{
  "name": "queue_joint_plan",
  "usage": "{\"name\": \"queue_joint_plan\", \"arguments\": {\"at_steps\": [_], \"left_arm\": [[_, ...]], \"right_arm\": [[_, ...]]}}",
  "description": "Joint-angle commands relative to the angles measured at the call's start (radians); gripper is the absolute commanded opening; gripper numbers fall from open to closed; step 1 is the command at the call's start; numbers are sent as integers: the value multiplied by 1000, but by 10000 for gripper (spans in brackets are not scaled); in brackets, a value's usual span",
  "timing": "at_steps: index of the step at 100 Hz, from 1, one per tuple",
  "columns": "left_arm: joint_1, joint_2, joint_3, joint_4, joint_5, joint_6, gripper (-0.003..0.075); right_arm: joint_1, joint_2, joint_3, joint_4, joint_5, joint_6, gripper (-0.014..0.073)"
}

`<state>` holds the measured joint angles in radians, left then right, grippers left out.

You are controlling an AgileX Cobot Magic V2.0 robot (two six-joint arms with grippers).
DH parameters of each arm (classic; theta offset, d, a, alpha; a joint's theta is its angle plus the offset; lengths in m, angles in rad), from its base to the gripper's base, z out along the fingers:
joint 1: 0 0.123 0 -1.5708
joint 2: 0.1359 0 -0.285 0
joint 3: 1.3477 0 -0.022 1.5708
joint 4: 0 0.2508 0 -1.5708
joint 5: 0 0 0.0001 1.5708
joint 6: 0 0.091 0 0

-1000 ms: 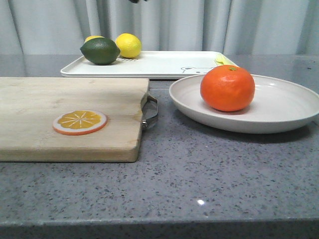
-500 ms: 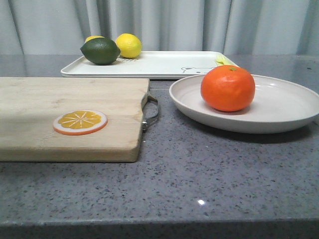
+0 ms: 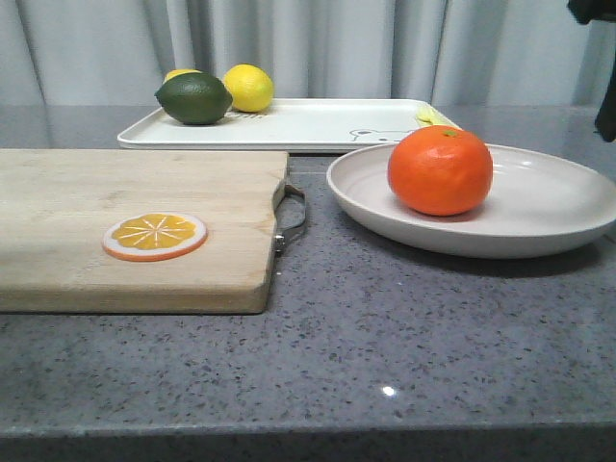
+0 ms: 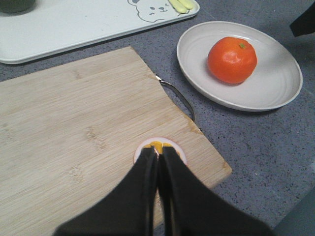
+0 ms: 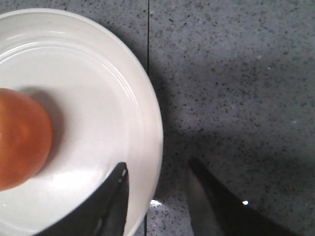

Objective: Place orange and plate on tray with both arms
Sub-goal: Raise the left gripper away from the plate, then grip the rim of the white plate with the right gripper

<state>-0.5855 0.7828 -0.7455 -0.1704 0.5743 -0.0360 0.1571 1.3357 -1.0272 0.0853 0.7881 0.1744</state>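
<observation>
The orange (image 3: pixel 440 170) sits on the off-white plate (image 3: pixel 549 207) at the right of the grey counter. The white tray (image 3: pixel 308 123) with the bear drawing lies behind them. My right gripper (image 5: pixel 157 169) is open and straddles the plate's rim (image 5: pixel 147 113), one finger over the plate's inside and one over the counter. The orange (image 5: pixel 22 140) lies apart from it. My left gripper (image 4: pixel 157 150) is shut and empty, above the orange slice (image 4: pixel 170 145) on the wooden board. The orange (image 4: pixel 232 60) and plate (image 4: pixel 275 83) lie off to its side.
A wooden cutting board (image 3: pixel 96 192) with a metal handle (image 3: pixel 292 217) lies at the left and carries the flat orange slice (image 3: pixel 154 236). A green lime (image 3: pixel 193 98) and yellow lemons (image 3: pixel 248 88) sit on the tray's left end. A dark part of the right arm (image 3: pixel 606 106) shows at the right edge.
A dark part at the top edge of the front view has gone. The right arm has come into view at the right edge. The orange, plate and tray have not moved.
</observation>
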Motion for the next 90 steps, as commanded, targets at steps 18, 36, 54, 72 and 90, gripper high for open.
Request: {"name": "queue_joint_plan", "arguments": {"at_steps": [18,36,54,72,90], "left_arm": [[4,-7,-25,-11,-73,-11,-19],[4,-7,-25,-11,-73,-11,-19],[4,-7,-25,-11,-73,-11,-19],[4,-7,-25,-11,-73,-11,-19],[4,-7,-25,-11,-73,-11,-19]], "right_arm": [[4,114,-73,13,-29,-16,309],[2,154,-74,13,-30,-16,307],[2,155,-74,13,-30,-16,162],[2,155,-74,13,-30,-16,-39],[-1,154,-76,14,-32,-16,-67]]}}
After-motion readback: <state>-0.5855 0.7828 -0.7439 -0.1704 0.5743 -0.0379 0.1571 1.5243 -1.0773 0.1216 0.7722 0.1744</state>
